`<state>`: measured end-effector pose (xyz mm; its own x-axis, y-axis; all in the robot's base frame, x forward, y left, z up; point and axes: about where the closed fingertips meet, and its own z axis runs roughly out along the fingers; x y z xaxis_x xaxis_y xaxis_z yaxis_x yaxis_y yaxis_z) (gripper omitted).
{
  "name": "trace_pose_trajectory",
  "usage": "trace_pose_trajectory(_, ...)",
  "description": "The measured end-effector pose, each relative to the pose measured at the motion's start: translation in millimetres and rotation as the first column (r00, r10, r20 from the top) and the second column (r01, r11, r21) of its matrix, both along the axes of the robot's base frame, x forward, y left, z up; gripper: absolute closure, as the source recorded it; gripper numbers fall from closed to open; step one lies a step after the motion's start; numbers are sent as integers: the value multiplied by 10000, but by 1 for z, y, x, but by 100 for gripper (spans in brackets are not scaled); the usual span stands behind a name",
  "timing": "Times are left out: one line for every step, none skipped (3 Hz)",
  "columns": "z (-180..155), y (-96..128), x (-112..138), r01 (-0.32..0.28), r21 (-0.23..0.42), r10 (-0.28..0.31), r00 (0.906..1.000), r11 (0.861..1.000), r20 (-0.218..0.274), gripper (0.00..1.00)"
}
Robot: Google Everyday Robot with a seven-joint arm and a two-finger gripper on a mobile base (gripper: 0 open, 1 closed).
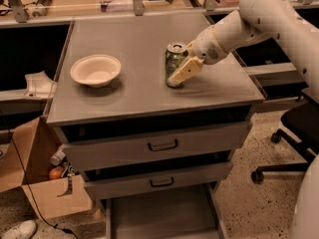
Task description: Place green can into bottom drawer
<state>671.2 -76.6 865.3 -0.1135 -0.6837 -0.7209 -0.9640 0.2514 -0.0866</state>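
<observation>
The green can [174, 59] stands upright on the grey cabinet top [129, 39], right of centre, its silver top and pull tab showing. My gripper [182, 72] reaches in from the right on the white arm [249, 19] and sits against the can's front right side, low on its body. The can rests on the top and is not lifted. The bottom drawer [159, 215] is pulled out under the two upper drawers, and its flat grey floor shows with nothing on it.
A cream bowl [95, 69] sits on the left of the cabinet top. The two upper drawers [162, 144] with dark handles are slightly ajar. A cardboard box [45, 183] with items stands on the floor at left. An office chair [294, 128] is at right.
</observation>
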Motion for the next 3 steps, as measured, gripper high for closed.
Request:
trace_pose_trajectory(0,0,0,0,0,0,10000,10000,0,63)
trace_pose_trajectory(0,0,0,-1,0,1,10000,10000,-1,94)
trace_pose_trajectory(0,0,0,6,3,-6,10000,10000,3,100)
